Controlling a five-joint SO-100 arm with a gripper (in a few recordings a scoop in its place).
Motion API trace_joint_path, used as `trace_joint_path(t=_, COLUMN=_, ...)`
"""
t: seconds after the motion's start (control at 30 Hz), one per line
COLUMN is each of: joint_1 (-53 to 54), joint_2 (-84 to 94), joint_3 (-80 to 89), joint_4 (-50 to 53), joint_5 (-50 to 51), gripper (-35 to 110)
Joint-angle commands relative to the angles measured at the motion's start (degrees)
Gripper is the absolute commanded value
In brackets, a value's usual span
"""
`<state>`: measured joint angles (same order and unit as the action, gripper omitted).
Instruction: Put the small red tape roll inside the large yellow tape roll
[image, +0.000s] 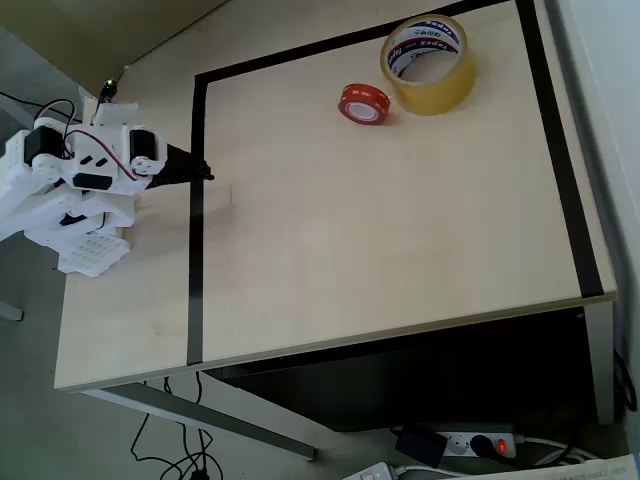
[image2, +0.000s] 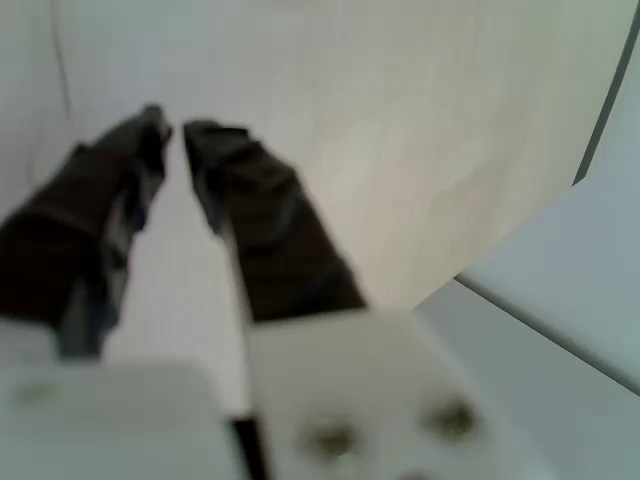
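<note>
2 rolls sit well apart from the gripper at left, fingers nearly closed and empty. Open wide first, then come down over the small red tape roll, just beside the large yellow tape roll.

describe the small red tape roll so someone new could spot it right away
In the overhead view, find the black-tape rectangle marked on the pale wooden table and go to its far right corner. The small red tape roll lies flat there, just left of the large yellow tape roll, much smaller and orange-red.
</note>
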<state>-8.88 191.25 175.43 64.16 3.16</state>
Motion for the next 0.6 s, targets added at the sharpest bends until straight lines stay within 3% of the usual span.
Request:
trace_joint_path(t=0.0, joint_1=-6.06, joint_2=-0.18, joint_3=3.25, joint_4=6.77, joint_5=1.49, gripper=1)
trace_joint_path(t=0.13, joint_1=-5.89, joint_2=-0.18, joint_3=3.25, joint_4=6.77, joint_5=0.97, gripper=0)
trace_joint_path(t=0.23, joint_1=-6.68, joint_2=-0.18, joint_3=3.16, joint_4=6.94, joint_5=-5.98, gripper=0)
trace_joint_path(t=0.4, joint_1=-8.53, joint_2=-0.18, joint_3=3.25, joint_4=6.68, joint_5=-3.34, gripper=0)
trace_joint_path(t=0.57, joint_1=-2.81, joint_2=-0.18, joint_3=2.11, joint_4=2.99, joint_5=0.62, gripper=0)
